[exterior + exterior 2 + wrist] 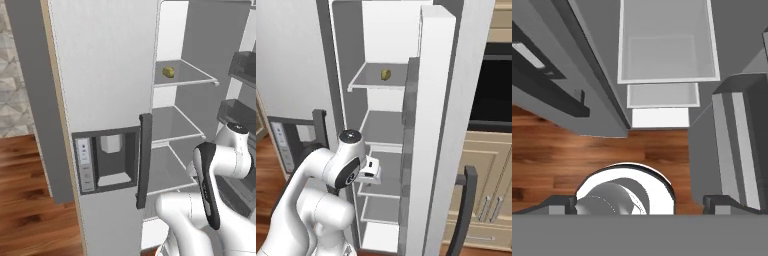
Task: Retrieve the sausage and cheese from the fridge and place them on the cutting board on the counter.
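Observation:
The fridge [105, 75] stands with its left door shut and its right door [436, 125] swung open, showing white shelves [667, 45]. The cheese [168, 72], a small yellowish-olive chunk, lies alone on the upper shelf, and the right base view shows the cheese [385, 74] near that shelf's middle. My gripper [639, 202] is open, pointing down in front of the lower shelves, well below the cheese, with nothing between its fingers. The hand [370, 172] sits just outside the open compartment. The sausage, the cutting board and the counter are out of view.
Door bins [242, 65] on the open door hang close to the arm's right. A dark oven [491, 85] and beige cabinets [481, 165] stand beyond the door. The door's dark handle [463, 210] juts out low. Wood floor [587, 150] lies below.

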